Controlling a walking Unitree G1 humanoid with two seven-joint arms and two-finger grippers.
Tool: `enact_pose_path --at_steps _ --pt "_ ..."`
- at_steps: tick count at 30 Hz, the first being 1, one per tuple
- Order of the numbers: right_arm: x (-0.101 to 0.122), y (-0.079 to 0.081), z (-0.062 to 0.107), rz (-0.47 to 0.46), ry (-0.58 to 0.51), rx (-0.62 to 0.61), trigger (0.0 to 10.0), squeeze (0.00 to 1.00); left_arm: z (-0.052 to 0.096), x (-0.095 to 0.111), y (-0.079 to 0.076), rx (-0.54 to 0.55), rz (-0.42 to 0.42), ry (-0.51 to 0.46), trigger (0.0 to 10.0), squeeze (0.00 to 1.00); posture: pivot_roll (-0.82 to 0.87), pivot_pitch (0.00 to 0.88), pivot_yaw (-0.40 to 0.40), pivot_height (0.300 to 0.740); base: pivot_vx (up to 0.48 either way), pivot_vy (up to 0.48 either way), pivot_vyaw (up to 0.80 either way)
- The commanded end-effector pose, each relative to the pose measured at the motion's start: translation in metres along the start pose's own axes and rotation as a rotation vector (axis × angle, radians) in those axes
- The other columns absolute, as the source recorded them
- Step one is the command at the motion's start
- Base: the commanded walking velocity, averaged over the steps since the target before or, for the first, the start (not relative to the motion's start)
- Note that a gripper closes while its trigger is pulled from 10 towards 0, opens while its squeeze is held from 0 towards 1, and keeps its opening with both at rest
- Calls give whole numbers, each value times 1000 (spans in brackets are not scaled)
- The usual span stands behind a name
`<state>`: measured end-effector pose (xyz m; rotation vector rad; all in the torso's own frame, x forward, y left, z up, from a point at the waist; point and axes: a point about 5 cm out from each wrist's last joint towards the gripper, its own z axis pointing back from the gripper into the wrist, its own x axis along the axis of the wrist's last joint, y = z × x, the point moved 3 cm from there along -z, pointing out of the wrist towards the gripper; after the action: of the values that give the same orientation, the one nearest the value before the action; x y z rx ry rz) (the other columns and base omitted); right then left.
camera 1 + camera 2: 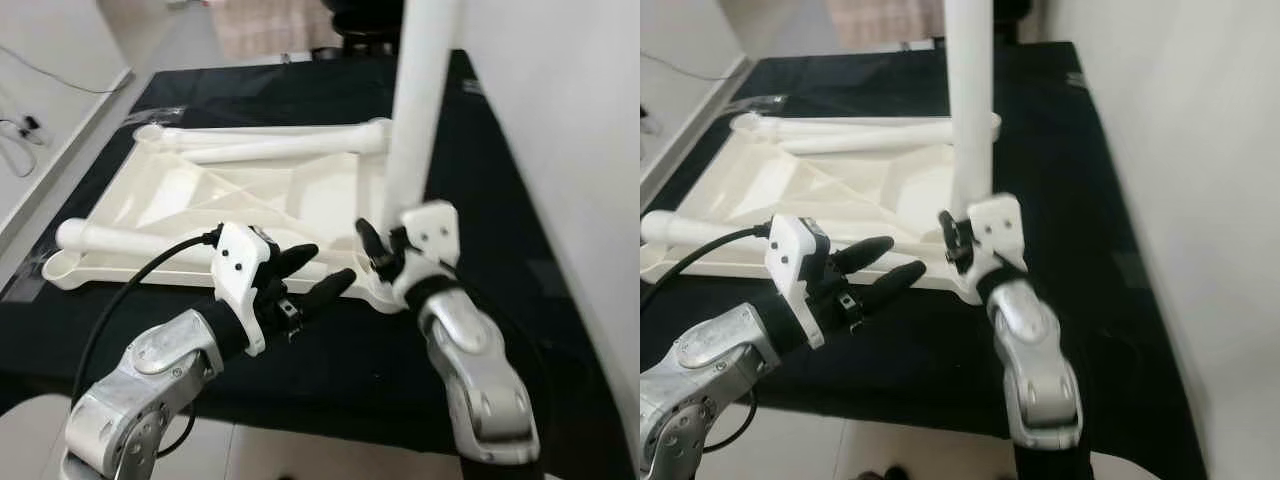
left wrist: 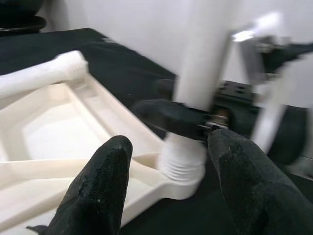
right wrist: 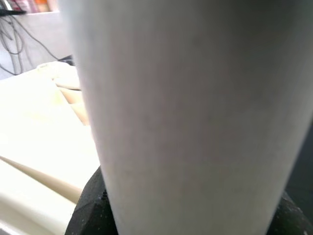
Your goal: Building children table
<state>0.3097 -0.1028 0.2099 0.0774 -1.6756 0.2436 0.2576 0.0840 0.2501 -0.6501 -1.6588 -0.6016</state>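
Right gripper (image 1: 385, 250) clamps upright white leg (image 1: 418, 110) near its base; leg's top cut off. Left gripper (image 1: 318, 272) spread wide, holding nothing, beside upturned tabletop (image 1: 180, 190).

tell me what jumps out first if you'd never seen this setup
A tall white table leg stands upright in the near right corner of an upturned white tabletop on a black surface, with the right gripper clamped round its base. The left gripper hovers open beside it.
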Motion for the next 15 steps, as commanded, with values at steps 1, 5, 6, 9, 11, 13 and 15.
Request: enact_pose_path --at_steps 1,5,6,9,11,13,15 --pt "-60 5 11 -42 300 -16 10000 0 0 0 -1 -15 4 11 10000 0 -14 248 80 740 0 0 0" --pt "-60 5 7 -46 284 -22 10000 0 -7 7 0 -32 -1 -14 10000 0 -14 244 86 740 0 0 0" --pt "-59 6 5 -47 279 -18 10000 0 -11 13 1 -43 -8 -31 10000 0 -14 243 88 740 0 0 0" --pt "-58 8 3 -49 274 -6 10000 0 -18 22 4 -59 -18 -62 10000 0 -14 239 88 740 0 0 0" --pt "-58 10 2 -50 271 3 10000 0 -26 32 8 -74 -22 -93 10000 0 -16 234 90 740 0 0 0" --pt "-56 15 2 -52 268 5 10000 0 -36 45 9 -110 -15 -132 10000 0 -19 232 92 740 0 0 0" --pt "-54 23 3 -53 268 15 10000 0 -54 70 5 -225 2 -205 10000 0 -29 224 99 740 0 0 0"
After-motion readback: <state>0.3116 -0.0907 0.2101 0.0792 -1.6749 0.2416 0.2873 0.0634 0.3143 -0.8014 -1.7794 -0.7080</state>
